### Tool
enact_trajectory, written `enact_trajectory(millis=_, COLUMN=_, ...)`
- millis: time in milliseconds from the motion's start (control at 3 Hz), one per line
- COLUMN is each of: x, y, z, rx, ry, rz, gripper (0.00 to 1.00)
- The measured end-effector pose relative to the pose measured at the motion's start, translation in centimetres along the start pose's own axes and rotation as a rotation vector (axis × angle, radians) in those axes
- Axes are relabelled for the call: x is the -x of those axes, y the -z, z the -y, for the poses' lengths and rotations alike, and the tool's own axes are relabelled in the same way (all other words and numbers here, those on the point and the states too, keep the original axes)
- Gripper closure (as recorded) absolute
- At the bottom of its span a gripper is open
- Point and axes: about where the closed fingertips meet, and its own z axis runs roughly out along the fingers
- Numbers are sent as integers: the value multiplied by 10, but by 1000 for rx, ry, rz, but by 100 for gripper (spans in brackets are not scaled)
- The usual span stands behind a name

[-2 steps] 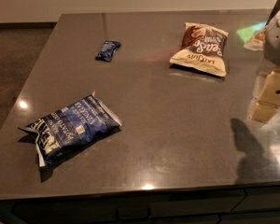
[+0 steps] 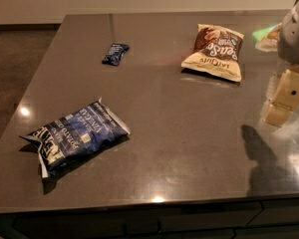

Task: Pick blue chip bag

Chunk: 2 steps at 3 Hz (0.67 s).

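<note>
The blue chip bag (image 2: 74, 137) lies flat on the dark table (image 2: 179, 148) at the front left, crinkled, with white lettering and a white-edged end. My gripper (image 2: 284, 103) hangs at the right edge of the camera view, above the table's right side, far from the bag. Its cream-coloured fingers point down and its shadow falls on the table below it.
A brown and cream chip bag (image 2: 215, 51) lies at the back centre-right. A small dark-blue snack packet (image 2: 115, 54) lies at the back left. A green patch of light lies on the table at the far right. The table's front edge runs along the bottom.
My gripper has shifted slightly; the bags have not moved.
</note>
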Motion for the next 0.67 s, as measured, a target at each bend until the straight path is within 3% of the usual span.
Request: enact_trajectory(millis=667, x=110, y=-13, z=0, rx=61, ry=115, rz=225, gripper=0)
